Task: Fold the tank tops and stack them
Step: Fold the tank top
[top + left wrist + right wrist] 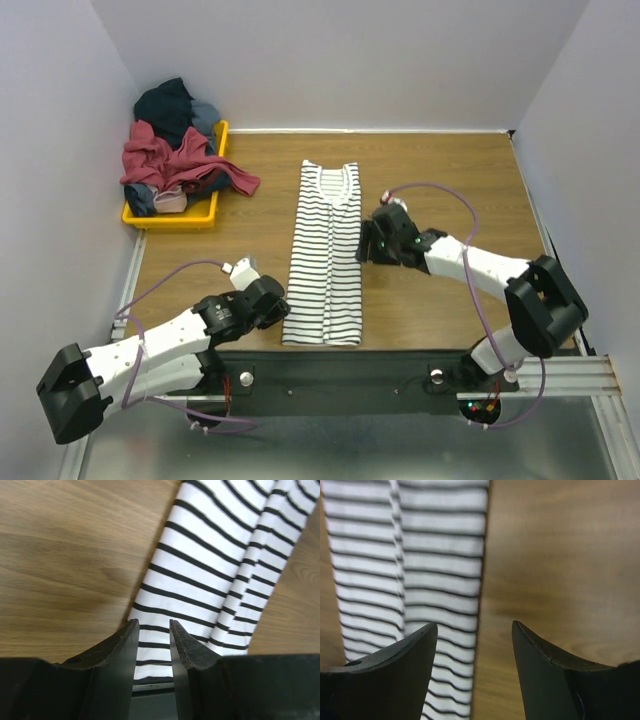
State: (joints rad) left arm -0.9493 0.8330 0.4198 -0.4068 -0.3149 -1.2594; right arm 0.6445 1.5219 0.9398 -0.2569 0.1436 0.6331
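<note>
On the desk [450,180], one striped tank top [325,250] lies folded lengthwise down the middle, reaching the near edge. One yellow tray [170,217] of heaped clothes [170,150] sits in the far left corner. The left gripper [152,622], at the top's near left corner, is slightly parted and empty. The right gripper [475,625], beside its right edge, is wide apart and empty.

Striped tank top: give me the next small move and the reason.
Probably close the left claw on the near hem to start a crosswise fold. The striped tank top already lies as a narrow lengthwise band, the left claw stands open over that hem, and the right claw is open beside its right edge.
</note>
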